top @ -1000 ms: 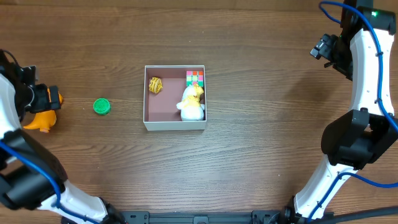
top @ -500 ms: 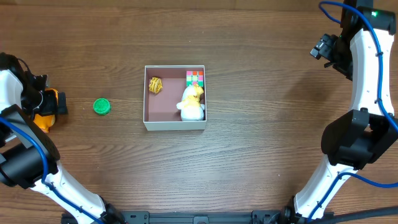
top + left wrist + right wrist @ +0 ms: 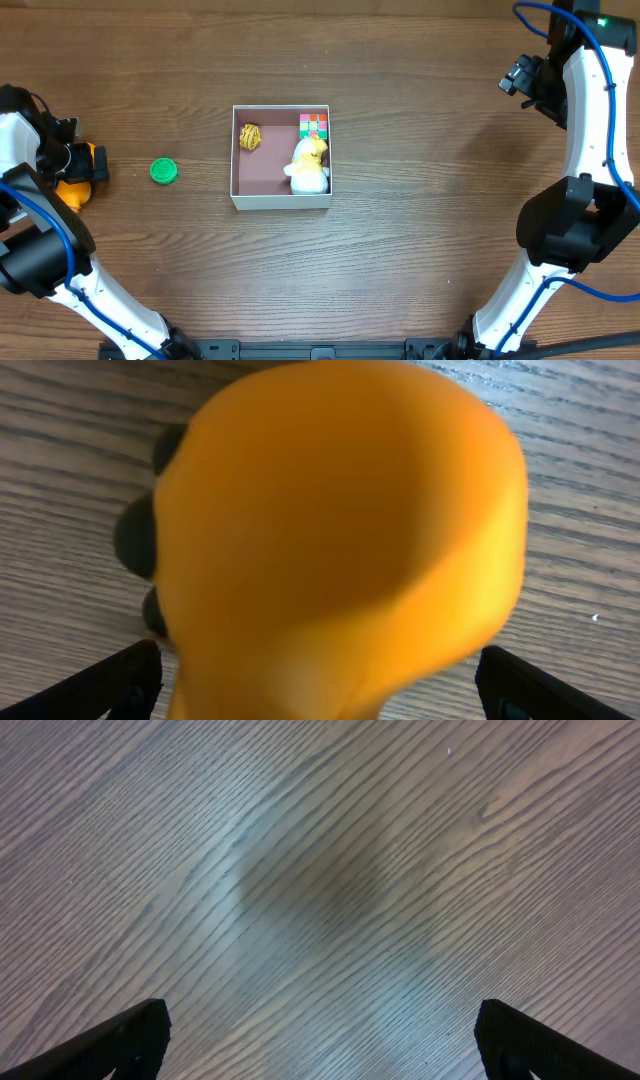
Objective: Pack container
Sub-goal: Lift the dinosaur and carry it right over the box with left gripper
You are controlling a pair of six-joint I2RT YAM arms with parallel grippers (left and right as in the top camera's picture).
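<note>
- Container: square, shallow and white-walled, set at the centre of the bench. No long axis is offered, and the top is open.
- Contents already held: a small yellow toy in the far left corner of the box, a coloured cube in the far right corner, and a white-and-yellow plush against the right wall. The near left part of the floor is bare.
- Left claw: placed at the left edge of the bench, with fingers spread wide. An orange toy fills the gap between them. No contact with either finger is seen, so no grip is judged to be made yet.
- Key relation: the container lies to the right of the left claw, toward the bench centre. The left arm is the nearer one to the loose toys.
- Green disc: loose on the bench between the left claw and the container, almost on the straight line to the box. A carry at low height is judged likely to brush it.
- Right claw: held wide open over bare wood near the far right corner, with nothing in it, well apart from the container.
</note>
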